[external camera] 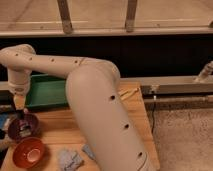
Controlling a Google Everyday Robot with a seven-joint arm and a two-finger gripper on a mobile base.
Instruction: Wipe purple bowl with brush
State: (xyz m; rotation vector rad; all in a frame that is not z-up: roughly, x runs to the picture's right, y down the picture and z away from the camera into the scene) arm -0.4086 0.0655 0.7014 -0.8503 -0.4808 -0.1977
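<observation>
Camera view. Near the left edge of the desk, toward the front-left corner: purple bowl, upright, mouth up. Directly above its middle: tool, pointing down at a slant from the pale arm, which arches over from the front-right corner. So: bowl straight beneath the tool, not off to any side. Round, hence no long axis to line up with. The tool is together; cannot tell whether it is clamped on something thin. Inside the bowl under it, a pale streak, possibly the brush, too unclear to call. Just in front, toward the front edge: red bowl. Behind, toward the back-left corner: green tray. Probably only short sweeps within the rim needed, without sideways travel.
</observation>
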